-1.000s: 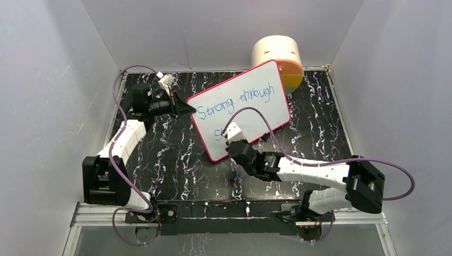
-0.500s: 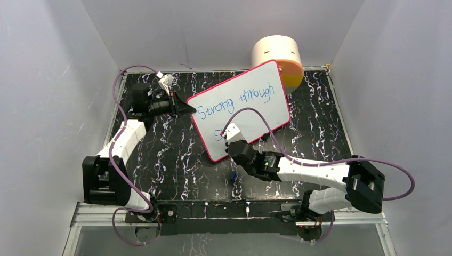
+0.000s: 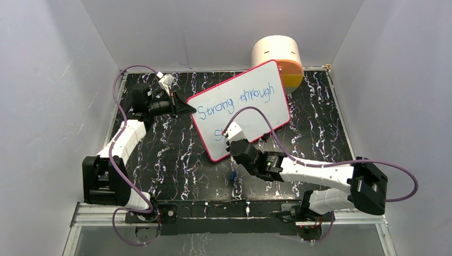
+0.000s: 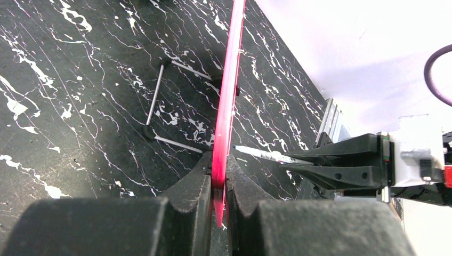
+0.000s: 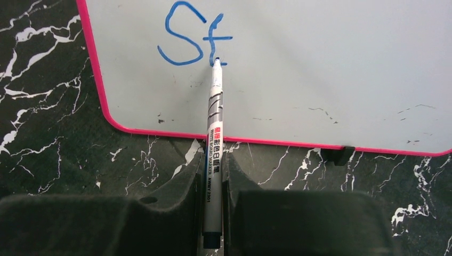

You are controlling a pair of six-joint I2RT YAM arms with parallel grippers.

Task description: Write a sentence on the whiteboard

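left gripper point(image 4: 218, 173): both black fingers clamped on the board's edge, one on each face
whiteboard point(image 4: 230, 80): seen edge-on, only the pink-red frame shows, running straight ahead from the jaws and up out of view
wire stand point(image 4: 154, 106): thin metal U-bracket, ahead and left of the fingers, on the board's left side, lying against the table
table point(image 4: 80, 80): black marble pattern with white veins, both sides of the board
right gripper point(image 4: 290, 162): ahead and right, fingers pointing at the board, pinching a marker
marker point(image 4: 261, 153): tip right up at the board's right face; contact unclear
cable point(image 4: 434, 74): purple loop, far right
wall point(image 4: 346, 42): white, beyond the table
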